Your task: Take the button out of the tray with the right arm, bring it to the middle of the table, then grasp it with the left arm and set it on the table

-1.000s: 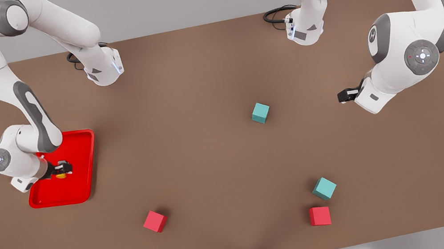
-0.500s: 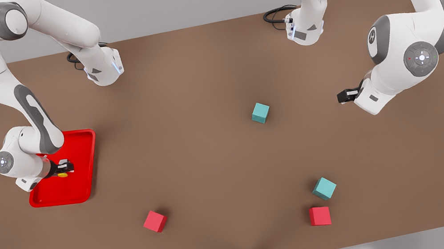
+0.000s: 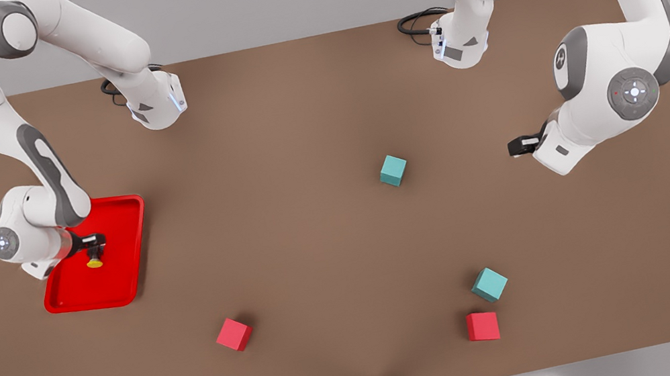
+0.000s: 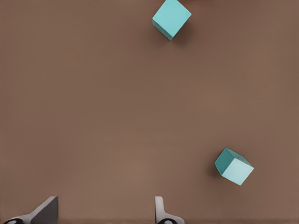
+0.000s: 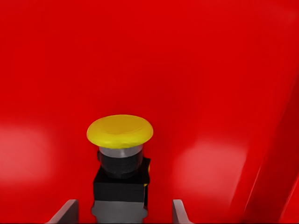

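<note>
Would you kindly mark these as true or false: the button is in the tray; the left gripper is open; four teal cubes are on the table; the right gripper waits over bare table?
1. The button is in the tray. True.
2. The left gripper is open. True; it waits above the table.
3. Four teal cubes are on the table. False: two teal cubes, two red cubes.
4. The right gripper waits over bare table. False: it is at the button, over the tray.
</note>
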You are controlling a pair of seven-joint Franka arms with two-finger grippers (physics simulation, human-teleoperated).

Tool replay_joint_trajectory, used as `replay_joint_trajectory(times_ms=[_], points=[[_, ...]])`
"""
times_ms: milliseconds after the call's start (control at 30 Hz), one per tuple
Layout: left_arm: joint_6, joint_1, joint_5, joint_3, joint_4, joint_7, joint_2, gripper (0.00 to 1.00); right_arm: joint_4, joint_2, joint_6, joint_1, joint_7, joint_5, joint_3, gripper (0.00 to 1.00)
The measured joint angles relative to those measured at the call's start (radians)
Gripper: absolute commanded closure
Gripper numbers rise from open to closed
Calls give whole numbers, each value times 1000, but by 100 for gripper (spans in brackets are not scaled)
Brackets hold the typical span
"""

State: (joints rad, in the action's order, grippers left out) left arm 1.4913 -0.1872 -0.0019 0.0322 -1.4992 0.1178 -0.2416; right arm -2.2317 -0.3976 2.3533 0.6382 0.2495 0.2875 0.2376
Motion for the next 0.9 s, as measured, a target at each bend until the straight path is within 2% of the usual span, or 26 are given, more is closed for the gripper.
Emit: replay_joint_trajectory(times_ms=[467,600,633,667,733,767,900], points=[[-3,0,0,0,-1,0,-6,0,-12,-12,8,8,-101,89,0,20],[-4,0,0,0,-2,0,-5,0,-7,-29,10,14,-125,99,0,23],[-4,0,0,0,-1,0,-6,0,-5,-37,11,16,-131,104,0,34],[-4,0,0,0,-1,0,-6,0,-4,-42,12,18,-135,108,0,35],[-5,0,0,0,-1,0,-6,0,-3,-45,13,20,-141,112,1,55],[-5,0,0,0,-1,0,-6,0,-3,-45,14,20,-143,114,1,60],[-6,0,0,0,-1,0,-5,0,3,-43,14,18,-151,118,4,63]])
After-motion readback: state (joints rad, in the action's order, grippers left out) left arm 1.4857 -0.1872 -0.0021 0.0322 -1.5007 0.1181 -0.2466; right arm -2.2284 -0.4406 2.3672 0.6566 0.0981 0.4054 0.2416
